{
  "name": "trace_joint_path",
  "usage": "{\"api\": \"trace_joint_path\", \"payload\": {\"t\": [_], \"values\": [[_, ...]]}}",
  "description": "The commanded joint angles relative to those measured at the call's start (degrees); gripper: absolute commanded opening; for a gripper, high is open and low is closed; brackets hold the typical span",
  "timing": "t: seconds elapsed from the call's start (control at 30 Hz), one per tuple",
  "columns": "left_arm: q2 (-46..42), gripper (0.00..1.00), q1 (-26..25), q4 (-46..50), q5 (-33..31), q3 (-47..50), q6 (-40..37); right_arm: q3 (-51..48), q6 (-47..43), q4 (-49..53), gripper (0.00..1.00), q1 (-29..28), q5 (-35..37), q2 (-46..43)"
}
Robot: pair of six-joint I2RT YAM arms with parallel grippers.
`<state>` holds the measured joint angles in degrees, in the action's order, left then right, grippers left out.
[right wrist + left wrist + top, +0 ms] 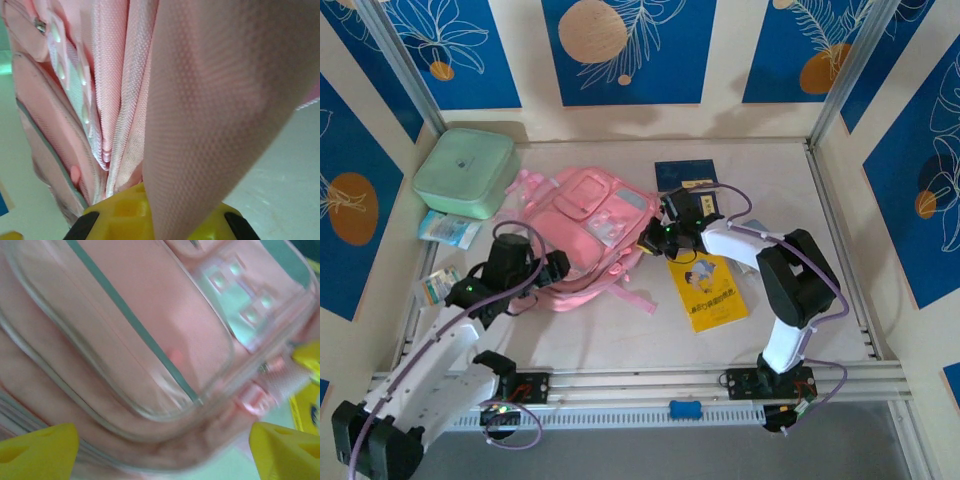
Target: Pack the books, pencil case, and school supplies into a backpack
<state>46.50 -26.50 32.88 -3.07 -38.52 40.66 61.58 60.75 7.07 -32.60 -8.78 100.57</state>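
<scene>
In the middle of the worktop (620,335) lies the pink backpack (582,228), flat with its clear front pockets facing up and its straps trailing toward the near edge. The right claw (655,238) sits at the backpack's right edge with its jaws together, clamped on a fold of the pink woven fabric; in the right wrist view that fabric rises straight out of the yellow claw and covers most of the picture. The left claw (560,268) is at the backpack's lower left edge, and its yellow fingers (40,450) stand wide apart with the clear pocket lying ahead of them; whether they touch the bag I cannot tell. The yellow book (708,292) lies flat on the worktop just right of the backpack, beside the right arm. A navy book (680,174) lies behind the right claw, partly covered by it. A mint-green box (465,172) stands at the far left corner, with two small packets (450,230) nearer along the left side.
</scene>
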Motion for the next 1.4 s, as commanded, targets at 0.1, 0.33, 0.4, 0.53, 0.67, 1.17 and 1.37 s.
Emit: {"api": "trace_joint_path", "payload": {"t": [0.1,0.33,0.4,0.53,0.67,1.17,1.37], "values": [[2.2,0.82,-16.13,0.43,-5.06,1.1,11.73,0.53,3.84,-3.75,0.0,-1.62,0.71,-3.32],[13.71,0.75,-30.69,-12.44,-13.84,-0.68,18.21,-2.16,8.58,-6.68,0.0,-2.72,0.44,-5.62],[18.62,0.73,-32.39,-15.44,-13.61,-2.16,17.89,-2.19,9.45,-6.66,0.0,-2.73,0.3,-6.0],[26.87,0.67,-35.88,-18.94,-17.89,-5.31,15.32,-1.87,10.93,-6.34,0.0,-2.87,-1.06,-6.69],[33.58,0.6,-36.1,-19.76,-21.9,-8.07,13.7,-0.87,10.86,-4.34,0.0,-2.82,-0.98,-7.06],[46.08,0.45,-35.68,-10.84,-35.3,-17.33,22.45,-1.29,11.93,-4.65,0.0,-2.78,-1.68,-7.59],[46.99,0.42,-35.37,-6.8,-37.18,-18.34,27.74,-1.13,11.99,-4.59,0.0,-2.91,-1.76,-7.33]]}}
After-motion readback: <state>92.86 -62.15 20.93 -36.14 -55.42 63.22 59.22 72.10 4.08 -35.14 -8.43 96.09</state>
